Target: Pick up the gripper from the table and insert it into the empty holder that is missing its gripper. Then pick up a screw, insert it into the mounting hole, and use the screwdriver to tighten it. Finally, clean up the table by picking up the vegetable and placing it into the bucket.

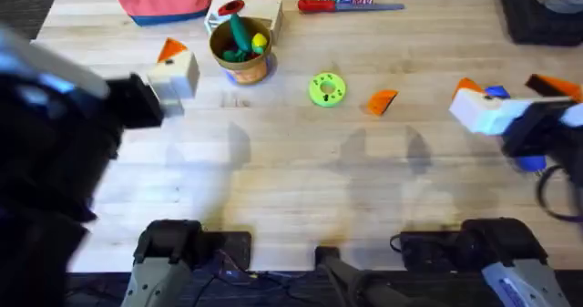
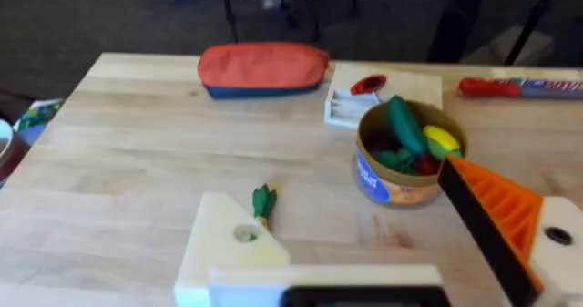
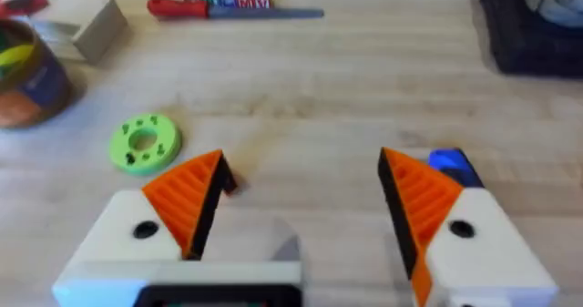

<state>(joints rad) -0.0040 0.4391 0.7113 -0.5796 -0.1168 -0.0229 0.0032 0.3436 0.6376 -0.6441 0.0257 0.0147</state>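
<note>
— Left gripper (image 2: 383, 252)?
— Wide open, nothing held; its holder (image 2: 232, 243) lacks a tip.
— Right gripper (image 3: 301, 207)?
— Open, empty.
— Orange gripper (image 1: 382, 101)?
— On the table (image 1: 301, 170), beside the green ring (image 1: 327, 88).
— Vegetable (image 2: 263, 200)?
— By the holder.

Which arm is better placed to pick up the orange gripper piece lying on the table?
Right, probably. The right tool is open, with both orange pads, and the gripper lies nearer to it. The left tool carries the empty holder itself.
</note>
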